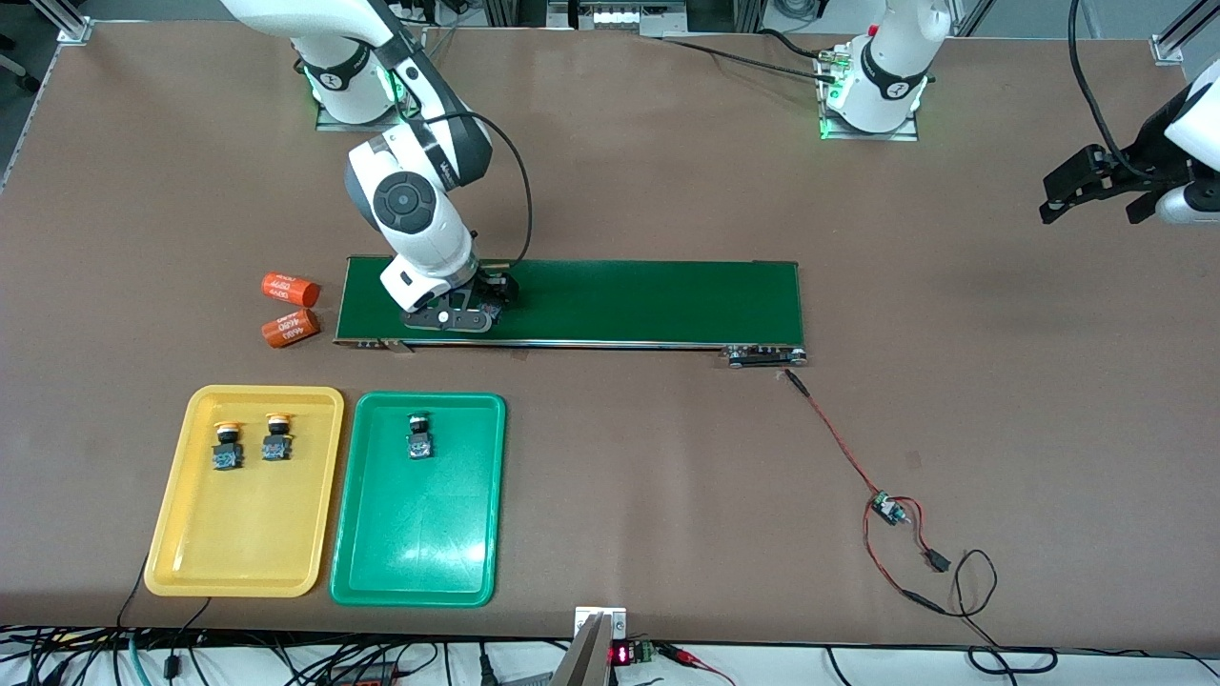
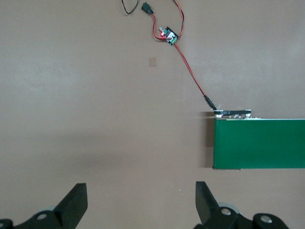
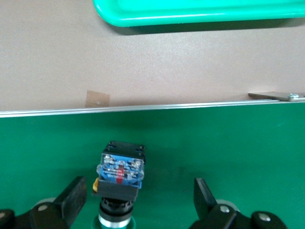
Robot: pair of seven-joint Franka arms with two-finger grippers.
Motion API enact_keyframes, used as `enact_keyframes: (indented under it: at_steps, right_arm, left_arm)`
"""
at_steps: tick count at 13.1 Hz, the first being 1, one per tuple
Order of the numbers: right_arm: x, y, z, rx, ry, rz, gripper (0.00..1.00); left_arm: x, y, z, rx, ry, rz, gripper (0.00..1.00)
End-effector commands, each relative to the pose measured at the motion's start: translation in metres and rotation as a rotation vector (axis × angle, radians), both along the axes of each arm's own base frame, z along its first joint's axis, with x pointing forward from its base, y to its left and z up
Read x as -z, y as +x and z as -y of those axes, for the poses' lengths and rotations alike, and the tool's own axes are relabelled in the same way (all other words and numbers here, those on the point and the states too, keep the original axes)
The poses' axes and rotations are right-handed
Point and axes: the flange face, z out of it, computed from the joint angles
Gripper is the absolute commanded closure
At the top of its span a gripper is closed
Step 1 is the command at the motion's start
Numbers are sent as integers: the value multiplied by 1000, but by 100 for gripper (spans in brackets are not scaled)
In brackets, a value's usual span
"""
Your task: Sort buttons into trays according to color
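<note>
While the long dark-green conveyor belt (image 1: 610,300) lies between the arms' bases and the trays, the right gripper (image 3: 138,200) hangs low over its end toward the right arm, jaws spread wide around the last black-bodied, green-capped push-button (image 3: 120,179), not yet squeezing. Nearer the camera than the belt, the shallow yellow plastic tray (image 1: 191,562) holds both yellow-capped buttons (image 1: 227,446); the matching green tray (image 1: 419,553) holds one green-capped button (image 1: 419,436). Next, I reckon, comes closing squarely and lifting. The left gripper (image 1: 1096,186) waits open, off the belt's other end.

We see open table (image 1: 667,457) beside the green tray (image 1: 381,572). Two orange cylinders (image 1: 289,307) crowd the conveyor belt (image 1: 620,300) end; wires (image 1: 886,514) clutter the table toward the left arm's end.
</note>
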Motion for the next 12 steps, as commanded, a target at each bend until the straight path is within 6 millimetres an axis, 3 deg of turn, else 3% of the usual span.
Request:
enact_keyframes:
  at_steps: [1, 3, 6, 7, 12]
  right_arm:
    - [-1, 5, -3, 9, -5, 13, 1]
    - [0, 6, -2, 10, -4, 13, 8]
    - [5, 8, 0, 11, -7, 8, 39]
    - [7, 8, 1, 10, -9, 5, 45]
    - [5, 16, 4, 4, -11, 28, 65]
  left_arm:
    - [-1, -12, 0, 6, -13, 11, 0]
    - [-1, -10, -4, -1, -14, -18, 0]
    - [-10, 3, -1, 0, -9, -6, 0]
    - [-10, 6, 0, 4, -6, -10, 0]
    - [0, 3, 7, 16, -7, -75, 0]
